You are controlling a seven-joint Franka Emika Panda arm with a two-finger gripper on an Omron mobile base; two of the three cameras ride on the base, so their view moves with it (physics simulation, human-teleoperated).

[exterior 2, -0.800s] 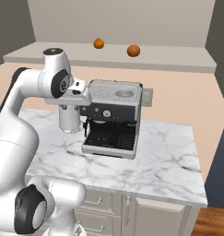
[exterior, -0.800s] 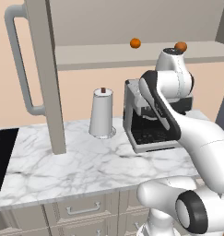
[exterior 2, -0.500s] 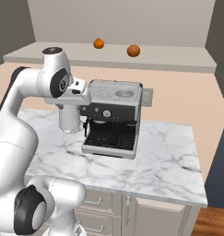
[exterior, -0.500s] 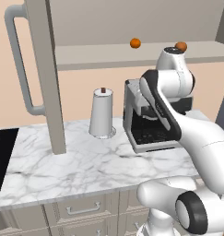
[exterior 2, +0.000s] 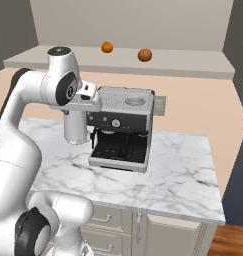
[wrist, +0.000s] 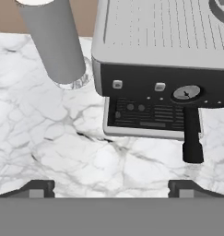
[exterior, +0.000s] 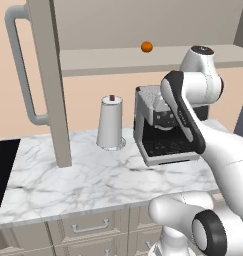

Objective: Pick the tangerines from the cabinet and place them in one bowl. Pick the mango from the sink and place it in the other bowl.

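Note:
Two tangerines (exterior 2: 107, 47) (exterior 2: 144, 55) lie on the open cabinet's shelf (exterior 2: 193, 67). In the left base view one tangerine (exterior: 147, 46) shows on the shelf (exterior: 103, 62), and my arm's upper joint covers the spot to its right. The cabinet door (exterior: 45, 75) stands swung open at the left, with its curved bar handle (exterior: 23, 75). My gripper (wrist: 111, 188) hangs below the shelf, above the counter beside the coffee machine; it is open, with nothing between its fingertips (wrist: 38, 186). The bowls, mango and sink are out of view.
A grey and black coffee machine (exterior: 160, 130) (exterior 2: 120, 125) (wrist: 159, 50) stands on the marble counter (exterior: 93, 175), with a tall grey canister (exterior: 110, 122) (wrist: 53, 41) to its left. A black cooktop (exterior: 0, 170) lies at the far left. The counter ends at the right (exterior 2: 215, 200).
My arm has lifted slightly; its upper joint now covers the right tangerine in the left base view. The gripper stays open and the fruit has not moved.

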